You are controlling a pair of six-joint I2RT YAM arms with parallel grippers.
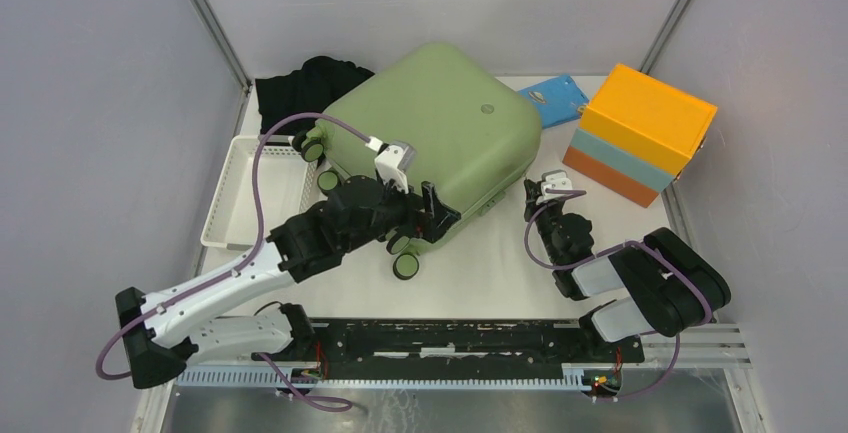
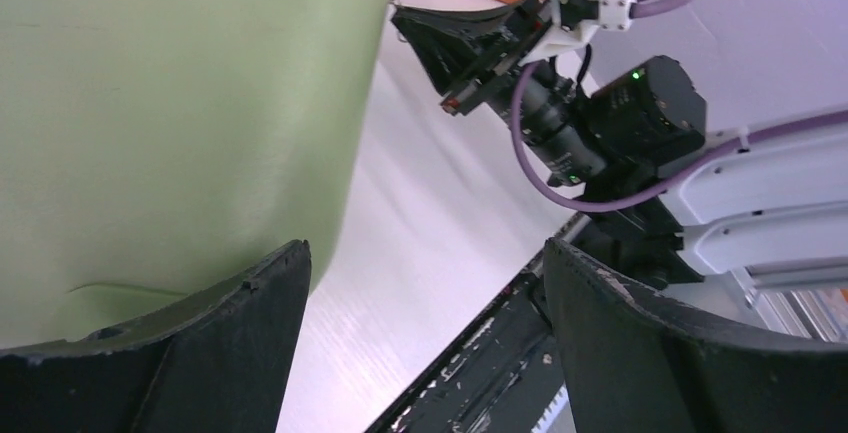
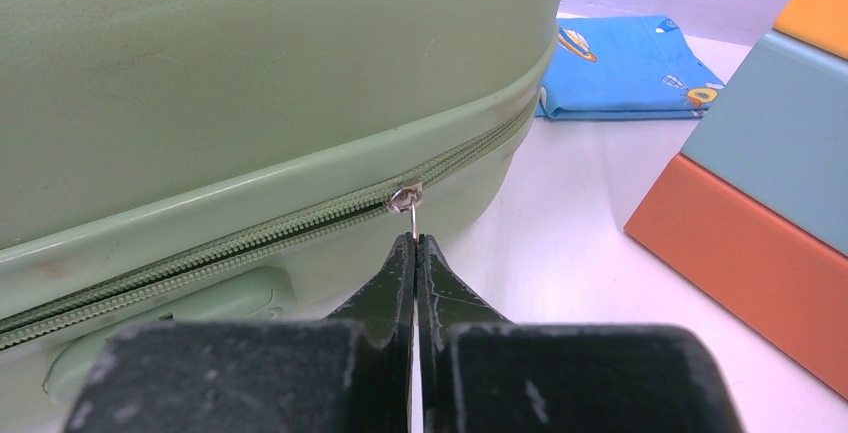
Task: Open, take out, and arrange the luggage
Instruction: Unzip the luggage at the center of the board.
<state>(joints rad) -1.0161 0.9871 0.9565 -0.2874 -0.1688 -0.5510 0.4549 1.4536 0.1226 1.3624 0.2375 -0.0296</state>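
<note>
The left end effector stands wide open and empty beside the wheeled near end of the large sage-green hard-shell suitcase. The right end effector is pinched shut on the small silver zip pull. The suitcase lies shut mid-worktop, between a white perforated plastic basket and an orange and light-blue box. Beyond it lie a folded blue cloth and crumpled black fabric.

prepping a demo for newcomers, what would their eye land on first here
The big sage-green luggage lying closed mid-table dominates, with the bright orange and light-blue box to its right in the top view. Next, the right hand is shut on the zip pull at the luggage's edge, while the left hand stands open beside its wheeled end.
</note>
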